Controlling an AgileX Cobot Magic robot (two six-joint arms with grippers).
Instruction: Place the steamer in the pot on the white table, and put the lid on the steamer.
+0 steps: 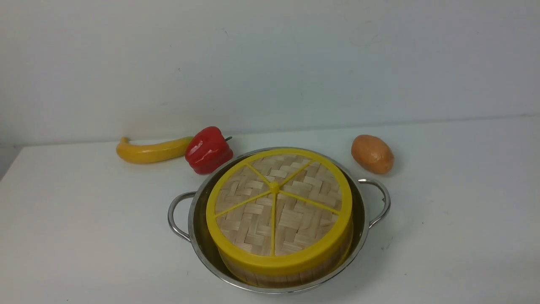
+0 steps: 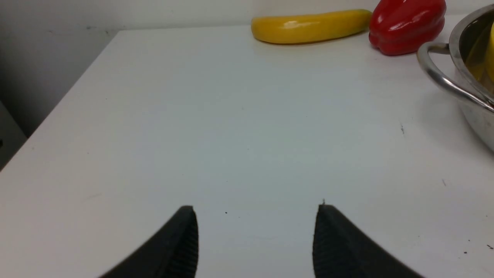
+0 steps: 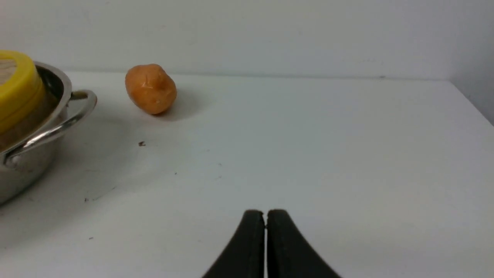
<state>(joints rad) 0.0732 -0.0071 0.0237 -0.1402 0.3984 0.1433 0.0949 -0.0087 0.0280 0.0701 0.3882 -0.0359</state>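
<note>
The shiny steel pot (image 1: 363, 219) stands on the white table (image 1: 84, 236) front centre. The bamboo steamer (image 1: 270, 276) sits inside it; only its side wall shows. The woven lid (image 1: 278, 211) with yellow rim and spokes lies on top of the steamer. Neither gripper shows in the front view. In the left wrist view my left gripper (image 2: 256, 210) is open and empty over bare table, left of the pot (image 2: 469, 96). In the right wrist view my right gripper (image 3: 265, 213) is shut and empty, right of the pot (image 3: 27, 162) and lid (image 3: 19, 88).
A yellow banana (image 1: 152, 151) and a red bell pepper (image 1: 208, 150) lie behind the pot's left side; both also show in the left wrist view, banana (image 2: 308, 26), pepper (image 2: 407, 24). A brown potato (image 1: 372, 153) lies behind right, also in the right wrist view (image 3: 151, 88). A wall stands behind.
</note>
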